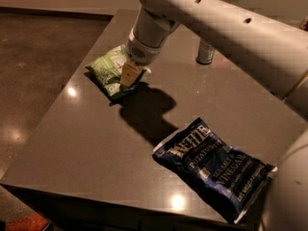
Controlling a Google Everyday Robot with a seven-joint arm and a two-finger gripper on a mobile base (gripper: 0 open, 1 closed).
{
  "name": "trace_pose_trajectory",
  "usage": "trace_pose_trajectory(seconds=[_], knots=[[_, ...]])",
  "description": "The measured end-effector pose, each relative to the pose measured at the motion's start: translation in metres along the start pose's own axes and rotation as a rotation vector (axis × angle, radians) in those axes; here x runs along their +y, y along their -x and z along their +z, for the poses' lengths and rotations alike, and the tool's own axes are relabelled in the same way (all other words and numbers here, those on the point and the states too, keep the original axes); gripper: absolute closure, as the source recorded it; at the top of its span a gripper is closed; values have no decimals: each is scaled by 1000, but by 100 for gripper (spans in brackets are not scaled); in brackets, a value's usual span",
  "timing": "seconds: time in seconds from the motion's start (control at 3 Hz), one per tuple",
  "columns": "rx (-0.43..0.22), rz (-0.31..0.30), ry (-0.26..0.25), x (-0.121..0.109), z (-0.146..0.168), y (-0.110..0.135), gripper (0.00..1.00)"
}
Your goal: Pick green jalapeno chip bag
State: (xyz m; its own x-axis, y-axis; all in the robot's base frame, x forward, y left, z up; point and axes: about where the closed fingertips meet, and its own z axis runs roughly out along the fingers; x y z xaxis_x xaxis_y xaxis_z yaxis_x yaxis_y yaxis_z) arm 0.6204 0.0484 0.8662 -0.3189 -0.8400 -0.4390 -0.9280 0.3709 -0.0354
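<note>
The green jalapeno chip bag [107, 67] is a small light-green crinkly bag lying on the dark table near its far left edge. My gripper [129, 76] hangs from the white arm and is down on the right end of the bag, covering part of it. The arm reaches in from the upper right and casts a dark shadow just right of the bag.
A larger dark blue Kettle chip bag [214, 170] lies at the table's near right. A small can [205, 52] stands at the back, behind the arm. The grey table [82, 143] has its left edge close to the green bag, with brown floor beyond.
</note>
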Motion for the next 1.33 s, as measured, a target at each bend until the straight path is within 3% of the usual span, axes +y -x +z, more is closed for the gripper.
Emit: trace_pose_trajectory(seconds=[0.33, 0.67, 1.33], knots=[[-34, -5, -5, 1, -20, -3, 98], [-97, -27, -8, 1, -58, -1, 100], [-182, -66, 6, 5, -104, 4, 100]])
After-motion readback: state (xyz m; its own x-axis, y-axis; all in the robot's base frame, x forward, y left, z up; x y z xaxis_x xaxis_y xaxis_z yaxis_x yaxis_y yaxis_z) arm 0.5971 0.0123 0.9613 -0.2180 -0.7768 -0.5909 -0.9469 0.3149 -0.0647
